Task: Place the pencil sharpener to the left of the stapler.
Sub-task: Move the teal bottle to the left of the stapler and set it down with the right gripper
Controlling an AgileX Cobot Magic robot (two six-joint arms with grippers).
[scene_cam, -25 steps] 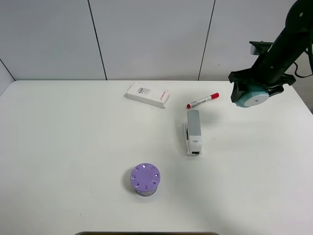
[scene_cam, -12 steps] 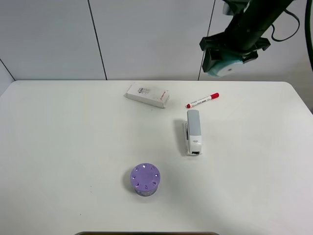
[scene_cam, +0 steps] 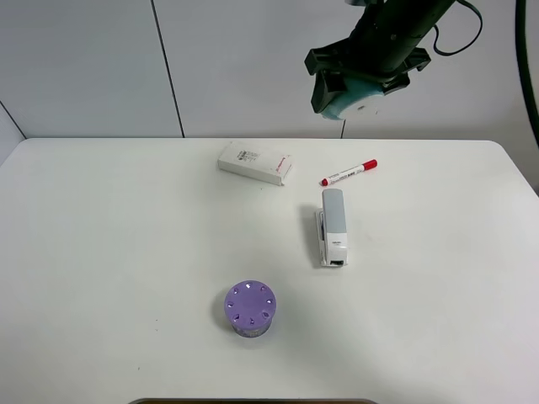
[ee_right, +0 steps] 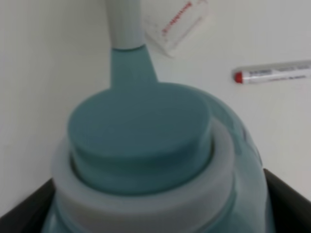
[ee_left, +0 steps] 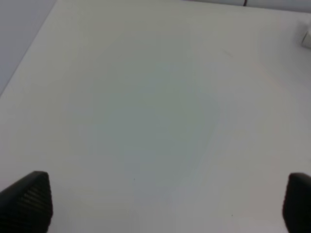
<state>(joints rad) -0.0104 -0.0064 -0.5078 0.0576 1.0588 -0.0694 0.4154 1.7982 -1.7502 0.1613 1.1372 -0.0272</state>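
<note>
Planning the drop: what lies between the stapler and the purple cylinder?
Nothing: the exterior high view shows bare table between stapler and purple cylinder.

lab-like test bench: bare white table [scene_cam: 126, 252], grey panelled wall [scene_cam: 253, 67].

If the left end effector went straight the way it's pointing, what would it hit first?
Probably the bare table: the open left end effector faces nothing else. A white object's corner sits at the view's edge, off that line.
</note>
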